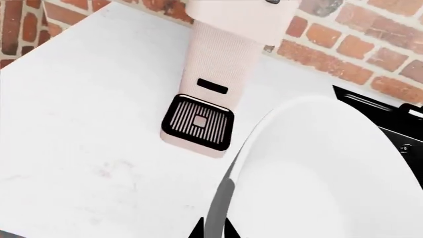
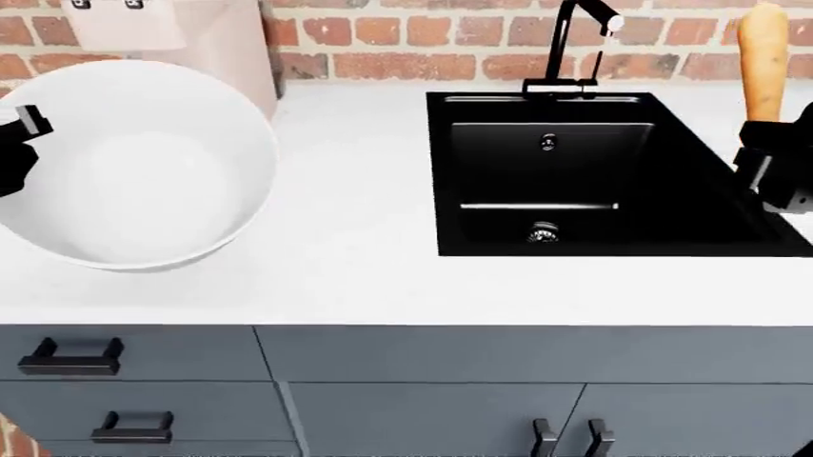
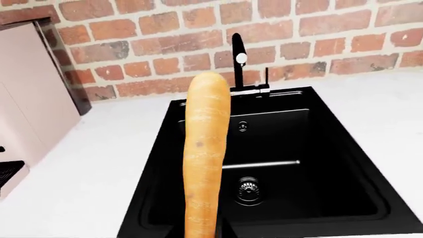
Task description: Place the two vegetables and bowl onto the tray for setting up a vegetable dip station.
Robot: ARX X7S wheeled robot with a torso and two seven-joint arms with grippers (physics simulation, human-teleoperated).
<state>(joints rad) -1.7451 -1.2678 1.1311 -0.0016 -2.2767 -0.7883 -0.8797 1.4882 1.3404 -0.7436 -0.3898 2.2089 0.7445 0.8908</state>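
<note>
My left gripper (image 2: 15, 143) is shut on the rim of the large white bowl (image 2: 133, 162), which hangs tilted above the counter at the left. In the left wrist view the bowl (image 1: 330, 173) fills the lower right, its rim pinched between the black fingertips of the left gripper (image 1: 213, 229). My right gripper (image 2: 768, 162) is shut on the orange carrot (image 2: 763, 59), which stands upright at the right edge over the sink. The carrot (image 3: 203, 153) rises through the middle of the right wrist view. The cucumber and the tray are out of view.
A black square sink (image 2: 597, 176) with a black tap (image 2: 572, 43) is set in the white counter (image 2: 356, 267). A pale pink appliance (image 1: 221, 64) stands against the brick wall behind the bowl. Grey drawers and cabinet doors (image 2: 406, 400) run below the counter.
</note>
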